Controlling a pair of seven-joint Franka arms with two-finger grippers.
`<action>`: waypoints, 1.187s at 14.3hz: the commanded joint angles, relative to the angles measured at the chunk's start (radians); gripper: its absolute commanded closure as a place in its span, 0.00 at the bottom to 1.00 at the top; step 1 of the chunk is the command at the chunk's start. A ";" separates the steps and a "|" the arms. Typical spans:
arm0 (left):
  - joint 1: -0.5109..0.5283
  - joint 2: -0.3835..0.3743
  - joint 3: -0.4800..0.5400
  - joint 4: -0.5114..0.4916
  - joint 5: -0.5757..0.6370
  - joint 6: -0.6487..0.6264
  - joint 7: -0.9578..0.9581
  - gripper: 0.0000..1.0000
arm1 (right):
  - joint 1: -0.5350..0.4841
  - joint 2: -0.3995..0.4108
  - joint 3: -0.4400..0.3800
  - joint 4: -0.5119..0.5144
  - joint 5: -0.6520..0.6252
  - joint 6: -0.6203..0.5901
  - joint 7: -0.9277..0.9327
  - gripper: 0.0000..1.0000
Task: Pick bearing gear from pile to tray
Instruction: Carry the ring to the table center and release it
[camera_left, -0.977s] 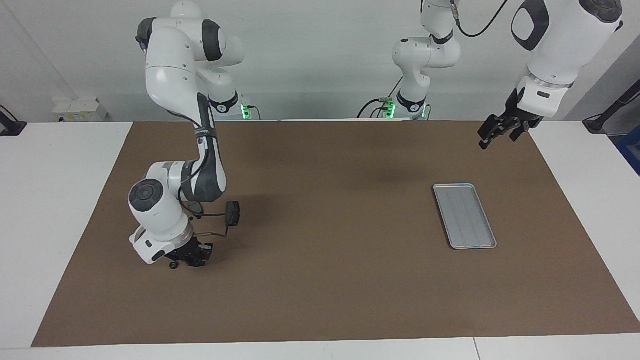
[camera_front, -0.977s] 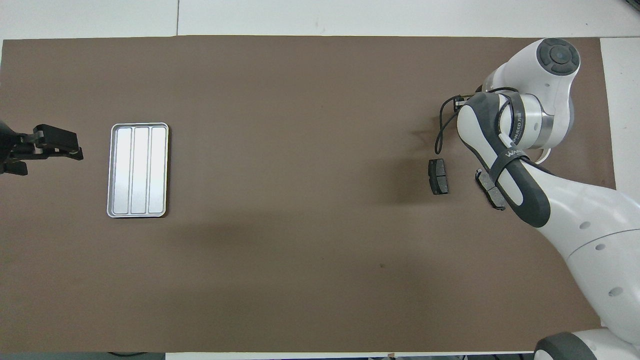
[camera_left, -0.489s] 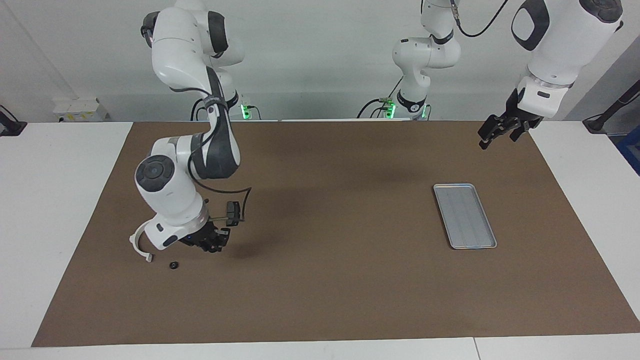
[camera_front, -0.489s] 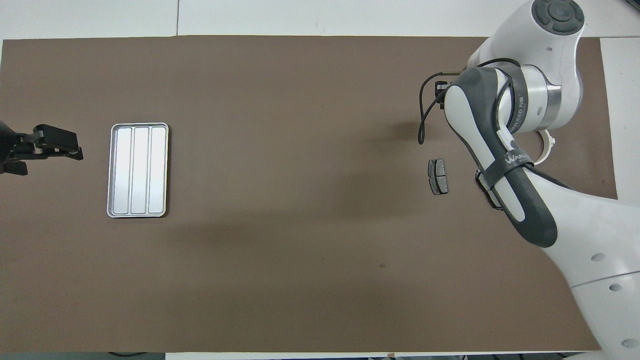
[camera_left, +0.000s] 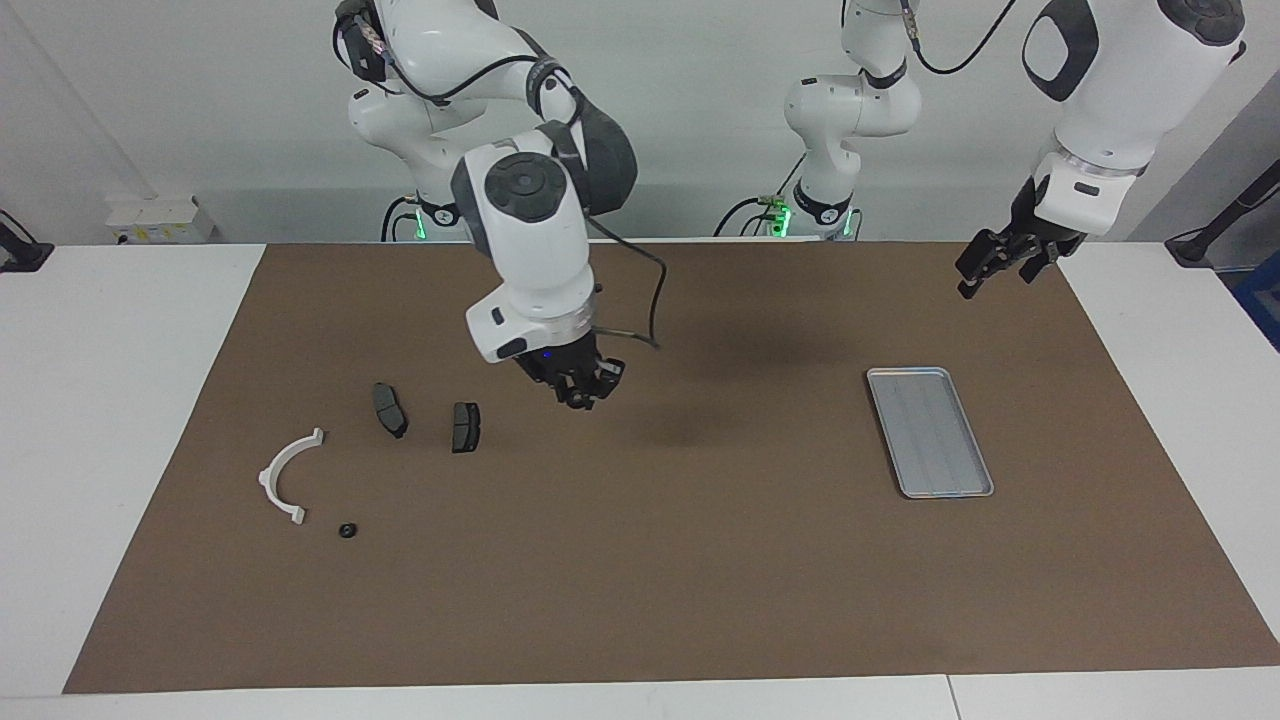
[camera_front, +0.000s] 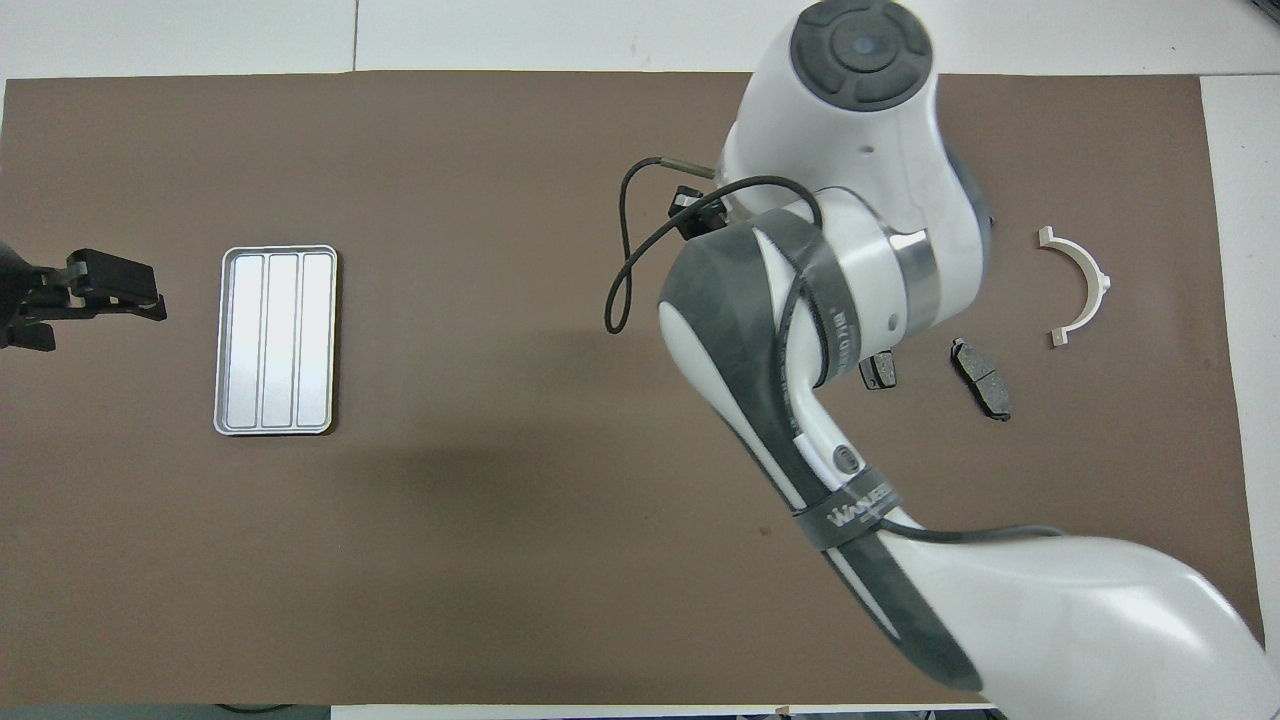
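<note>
The pile lies toward the right arm's end of the mat: a white half-ring bracket (camera_left: 285, 480) (camera_front: 1080, 285), two dark brake pads (camera_left: 390, 409) (camera_left: 465, 426) and one tiny black round piece (camera_left: 347, 530). My right gripper (camera_left: 584, 393) hangs in the air over bare mat just tray-ward of the pads. Its fingertips are drawn together on a small dark thing, which I take for the bearing gear. In the overhead view the right arm's own wrist hides that gripper. The silver tray (camera_left: 930, 432) (camera_front: 275, 340) lies flat with nothing in it. My left gripper (camera_left: 985, 268) (camera_front: 120, 290) waits open above the mat's edge by the tray.
Everything sits on a brown mat (camera_left: 700, 560) with white table around it. The right arm (camera_front: 800, 330) covers one brake pad (camera_front: 878, 370) partly in the overhead view. A loose black cable (camera_front: 625, 260) hangs from its wrist.
My right gripper has risen from the pile and swung toward the middle of the mat, uncovering the bracket and both pads. The left arm has stayed still.
</note>
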 joint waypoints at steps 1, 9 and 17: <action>0.010 -0.025 -0.006 -0.025 -0.016 -0.006 0.008 0.00 | 0.069 0.023 -0.006 0.041 0.023 -0.009 0.118 1.00; 0.010 -0.025 -0.006 -0.025 -0.016 -0.006 0.008 0.00 | 0.218 0.199 -0.007 0.038 0.013 0.145 0.283 1.00; 0.009 -0.025 -0.006 -0.025 -0.016 -0.008 0.008 0.00 | 0.223 0.243 -0.007 -0.049 0.017 0.331 0.281 1.00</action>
